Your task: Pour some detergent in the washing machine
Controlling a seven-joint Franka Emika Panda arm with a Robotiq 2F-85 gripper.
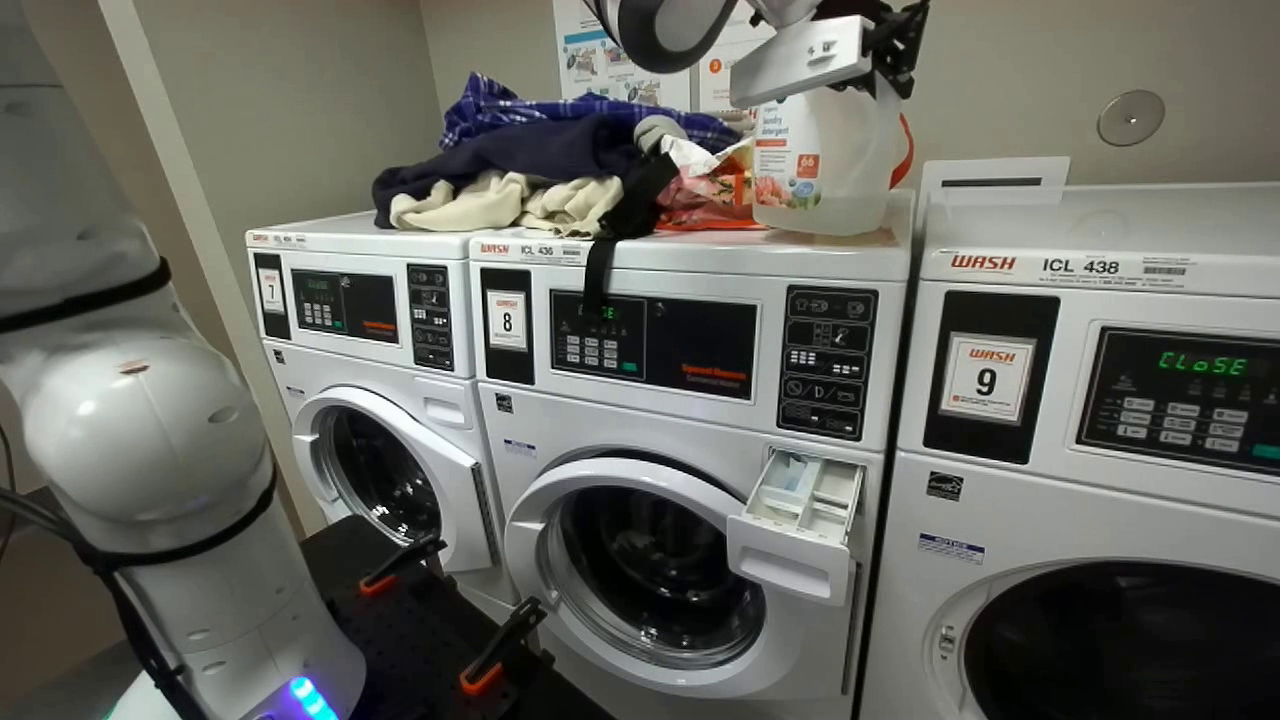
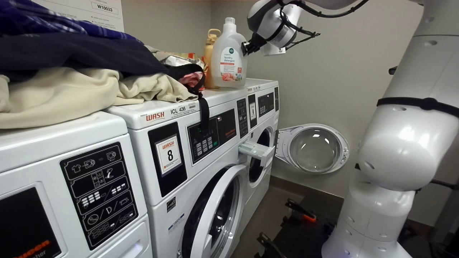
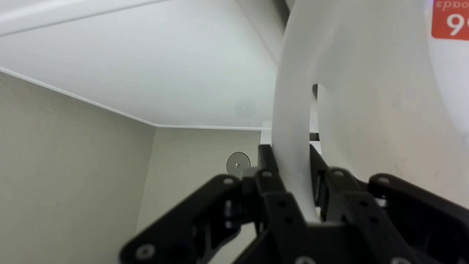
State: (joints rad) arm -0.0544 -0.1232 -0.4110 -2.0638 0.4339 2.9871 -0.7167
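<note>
The detergent (image 1: 825, 165), a large white translucent jug, stands upright on the top of the washing machine (image 1: 600, 430) with the 8 sticker. In an exterior view (image 2: 229, 57) its white cap and front label show. My gripper (image 3: 292, 157) has its black fingers on both sides of the jug's moulded handle and looks shut on it. The gripper also shows at the jug's side in an exterior view (image 2: 247, 47). The jug's base looks to rest on the machine top or very close above it. The machine's detergent drawer (image 1: 795, 530) is pulled out, and its porthole door (image 2: 218, 215) looks ajar.
A pile of clothes (image 1: 540, 150) lies left of the jug, with a black strap hanging over the panel. A yellow bottle (image 2: 211, 46) stands behind the jug. The machine with the 9 sticker (image 1: 985, 378) is beside it, its door (image 2: 313, 148) wide open.
</note>
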